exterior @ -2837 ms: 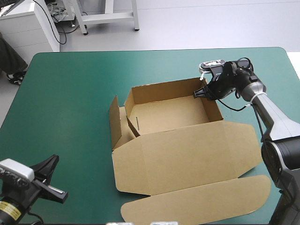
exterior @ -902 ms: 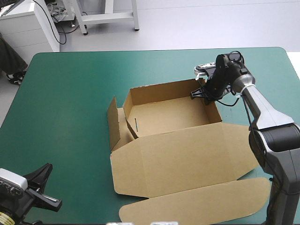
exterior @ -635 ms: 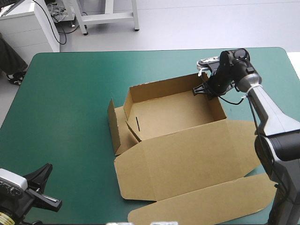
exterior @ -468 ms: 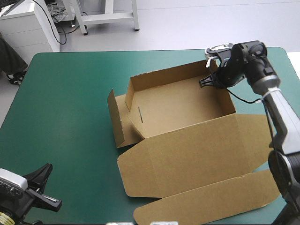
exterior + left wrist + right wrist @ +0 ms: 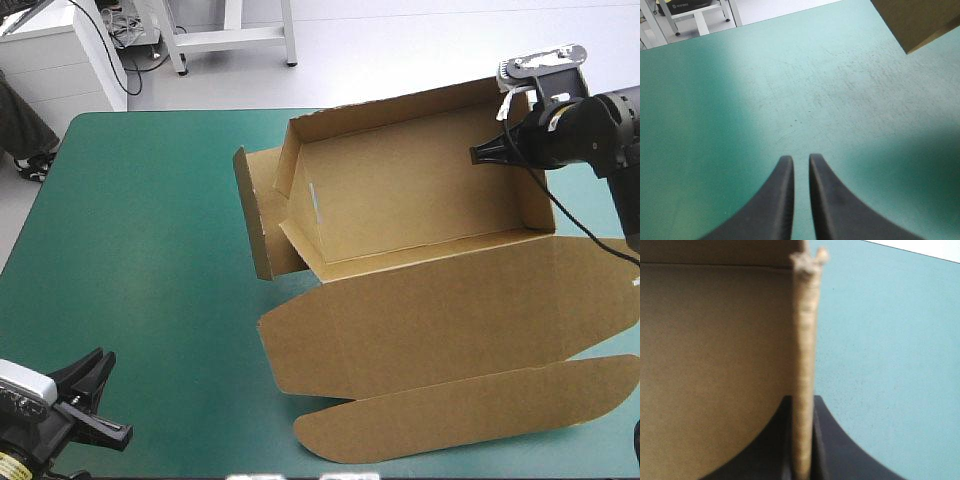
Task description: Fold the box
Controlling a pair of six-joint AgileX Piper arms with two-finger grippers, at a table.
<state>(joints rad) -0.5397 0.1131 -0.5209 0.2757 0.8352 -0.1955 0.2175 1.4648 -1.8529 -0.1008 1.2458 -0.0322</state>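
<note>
The brown box [image 5: 400, 200] is an open tray tilted up off the teal-green cover, its floor facing the camera. Its flat lid [image 5: 450, 320] and long tuck flap [image 5: 460, 415] trail toward the near edge. A side flap [image 5: 262, 215] stands at the tray's left end. My right gripper [image 5: 490, 155] is raised at the tray's right wall, shut on it. In the right wrist view the wall's edge [image 5: 805, 340] runs up from between the fingers of the gripper [image 5: 802, 400]. My left gripper [image 5: 100, 395] rests at the near left corner, slightly open and holding nothing [image 5: 800, 160], with a box corner [image 5: 920, 20] far ahead.
The teal-green cover [image 5: 150, 250] stretches between my left gripper and the box. The lid's right end reaches the table's right edge. The tray's raised far wall stands near the table's far edge [image 5: 200, 112].
My right gripper has risen and moved right and toward the far edge with the box wall in it. The tray tilted up. The left arm stayed put.
</note>
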